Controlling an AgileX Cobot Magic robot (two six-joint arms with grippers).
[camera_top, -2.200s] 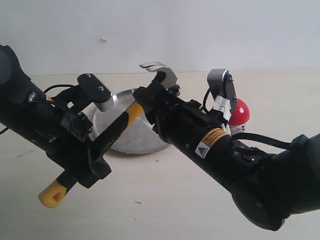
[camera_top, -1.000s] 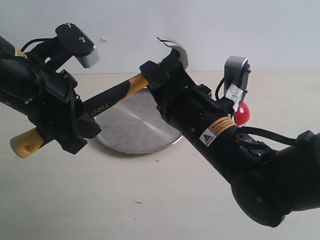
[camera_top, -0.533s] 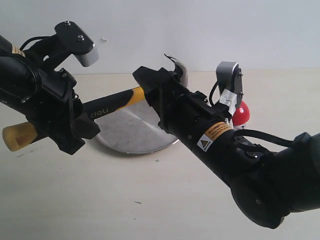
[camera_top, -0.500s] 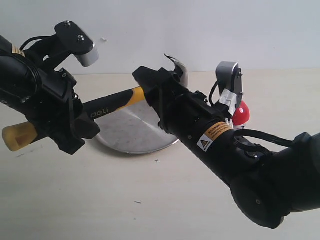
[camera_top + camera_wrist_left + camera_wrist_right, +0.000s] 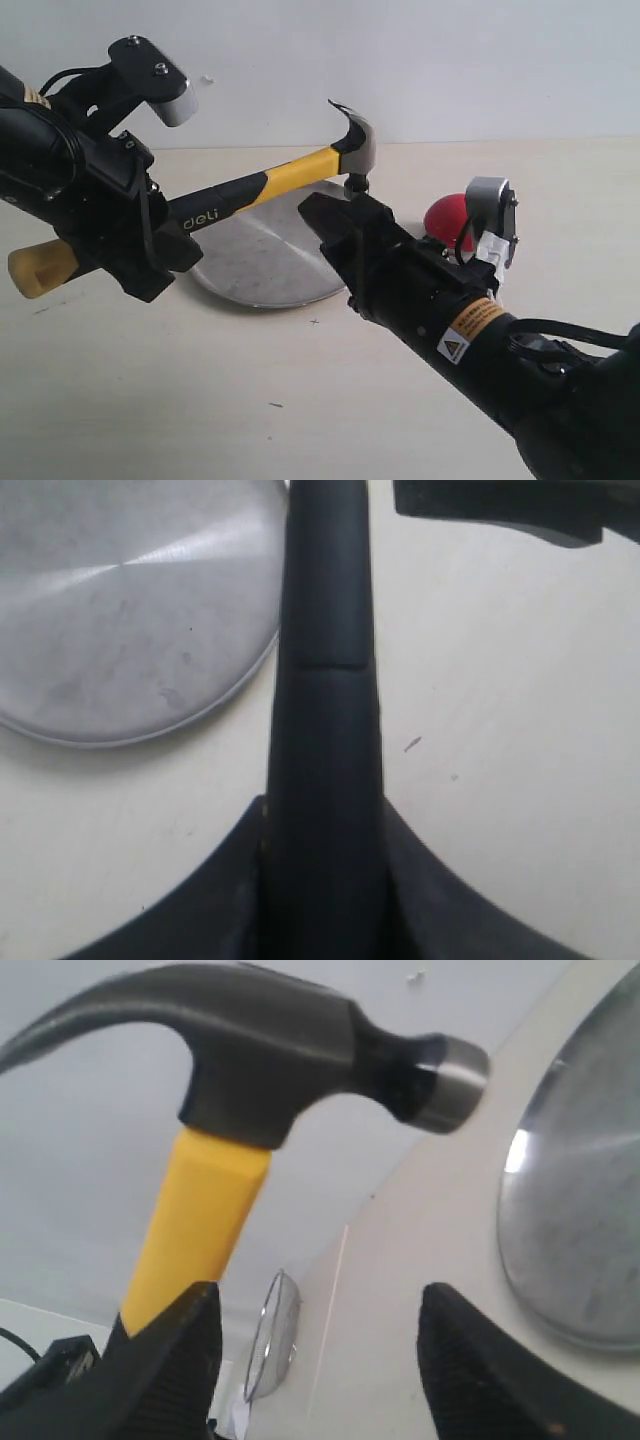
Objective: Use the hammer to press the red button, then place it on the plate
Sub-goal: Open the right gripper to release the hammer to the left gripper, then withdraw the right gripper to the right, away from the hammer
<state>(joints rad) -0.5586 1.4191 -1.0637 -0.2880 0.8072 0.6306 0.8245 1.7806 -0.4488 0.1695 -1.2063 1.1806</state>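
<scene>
Hammer (image 5: pixel 262 186): held in the air above the surface, its long axis running from the holed yellow end at the exterior view's left up to the steel head at the centre; the striking face points down, over the far rim of the plate.

Left gripper (image 5: pixel 150 255): its jaws are closed round the black part of the hammer's handle, near the yellow end. The left wrist view shows the dark handle (image 5: pixel 325 710) running straight out from between them.

Red button (image 5: pixel 450 220): sits on the surface to the right of the hammer head and lower than it, partly hidden behind the right arm's wrist camera. The head is not touching it; the two stand apart.

Key relation: the button lies beyond the head, roughly along the line of the handle and to its right. To strike, the left arm would probably have to carry the head rightwards and then bring it down.

Right gripper (image 5: pixel 345 225): empty, its jaws spread wide just below the head. In the right wrist view the two fingers (image 5: pixel 170 1360) stand apart with the head (image 5: pixel 270 1055) above them, touching neither. This arm is the nearer to the button but holds nothing.

Plate (image 5: pixel 235 275): bare, lying on the surface under the handle's middle.

Progress: judging by the gap, the press is not yet made.
</scene>
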